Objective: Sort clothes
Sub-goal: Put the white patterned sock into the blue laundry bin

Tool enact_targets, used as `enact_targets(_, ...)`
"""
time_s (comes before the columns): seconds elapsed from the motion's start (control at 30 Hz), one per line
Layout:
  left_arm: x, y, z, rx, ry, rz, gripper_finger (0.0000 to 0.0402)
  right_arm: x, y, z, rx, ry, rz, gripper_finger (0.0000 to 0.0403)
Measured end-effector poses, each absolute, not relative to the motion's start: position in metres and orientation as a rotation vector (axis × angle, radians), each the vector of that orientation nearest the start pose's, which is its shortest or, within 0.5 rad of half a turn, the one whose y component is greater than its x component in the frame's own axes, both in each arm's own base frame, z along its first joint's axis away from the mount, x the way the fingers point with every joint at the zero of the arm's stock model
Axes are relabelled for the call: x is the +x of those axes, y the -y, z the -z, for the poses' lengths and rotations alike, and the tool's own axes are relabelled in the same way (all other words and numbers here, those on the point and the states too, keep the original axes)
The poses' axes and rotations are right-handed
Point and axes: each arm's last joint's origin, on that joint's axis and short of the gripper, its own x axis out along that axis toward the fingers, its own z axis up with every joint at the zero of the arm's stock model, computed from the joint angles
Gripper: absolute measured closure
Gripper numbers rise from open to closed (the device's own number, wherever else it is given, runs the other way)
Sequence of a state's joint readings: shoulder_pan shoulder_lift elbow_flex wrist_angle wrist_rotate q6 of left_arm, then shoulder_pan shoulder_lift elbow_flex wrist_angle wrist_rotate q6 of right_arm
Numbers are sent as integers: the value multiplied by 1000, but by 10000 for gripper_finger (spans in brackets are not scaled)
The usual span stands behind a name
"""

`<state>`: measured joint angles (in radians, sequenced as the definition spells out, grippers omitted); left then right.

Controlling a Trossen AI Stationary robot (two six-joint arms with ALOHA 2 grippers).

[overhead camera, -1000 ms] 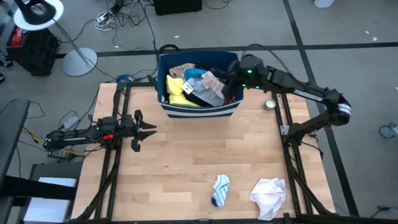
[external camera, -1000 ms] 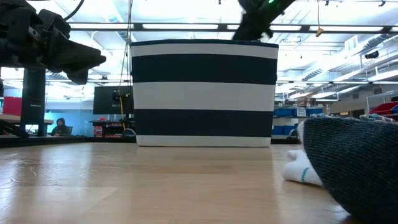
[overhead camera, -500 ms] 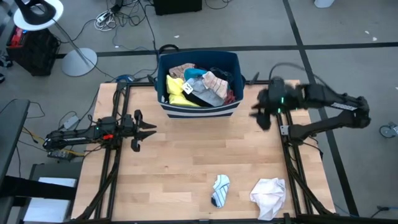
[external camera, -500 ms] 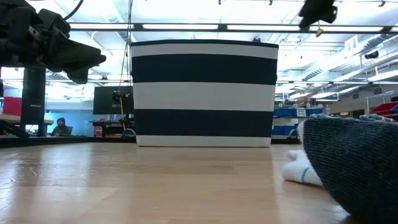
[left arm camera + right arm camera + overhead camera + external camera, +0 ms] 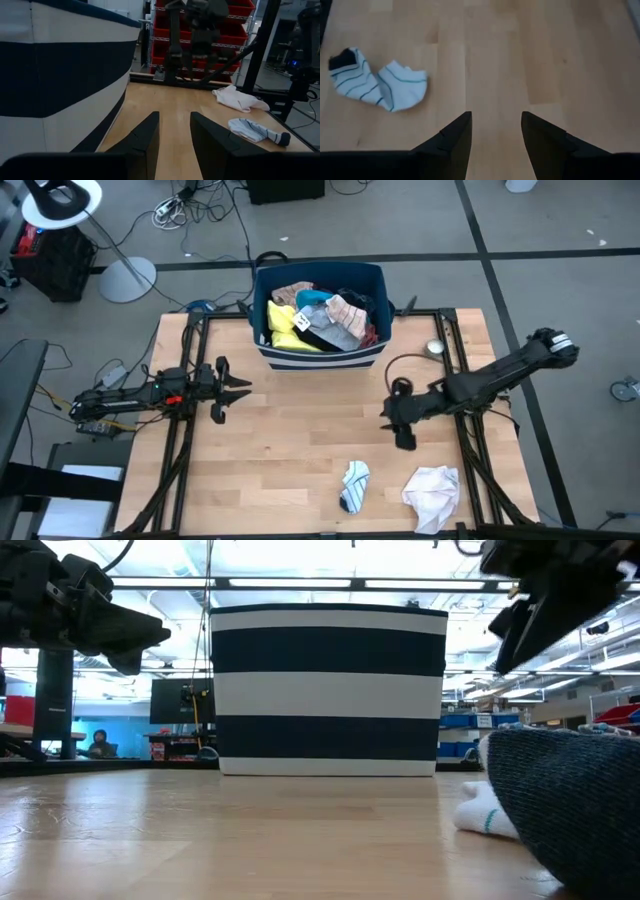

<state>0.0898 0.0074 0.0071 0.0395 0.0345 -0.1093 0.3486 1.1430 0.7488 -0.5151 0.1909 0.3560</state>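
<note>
Two empty grippers, fingers apart, over the table (image 5: pixel 300 430).
Right gripper (image 5: pixel 397 420) hangs in front of the bin (image 5: pixel 318 356), toward the table's near right, with nothing between its fingers (image 5: pixel 452 137); a striped sock (image 5: pixel 353 484) lies just beyond it, its long axis running away from the bin, dark toe farthest. A white garment (image 5: pixel 432 495) lies right of the sock. Left gripper (image 5: pixel 237 388) waits left of the bin. More clothes (image 5: pixel 318 318) fill the bin.

Low view: a dark knitted garment (image 5: pixel 575 802) is cut off by the picture's edge; the bin (image 5: pixel 328 690) hides its own contents. High view: clothes (image 5: pixel 318 318) overlap in the bin, the lower layers unseen.
</note>
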Motion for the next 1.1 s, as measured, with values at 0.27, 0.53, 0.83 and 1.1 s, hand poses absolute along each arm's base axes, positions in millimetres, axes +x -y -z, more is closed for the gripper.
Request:
enact_targets(0.27, 97, -8, -169, -107, 42, -53, 286, 239, -86, -196, 43, -889, -111, 234)
enact_targets(0.53, 97, -8, -169, -107, 42, -53, 286, 255, -108, -167, 5, -907, -218, 238)
enact_targets(0.83, 97, -8, -169, -107, 42, -53, 286, 281, -140, -154, -58, -941, -280, 239)
enact_targets(1.1, 97, -8, -169, -107, 42, -53, 286, 298, -153, -126, -98, -937, -257, 260)
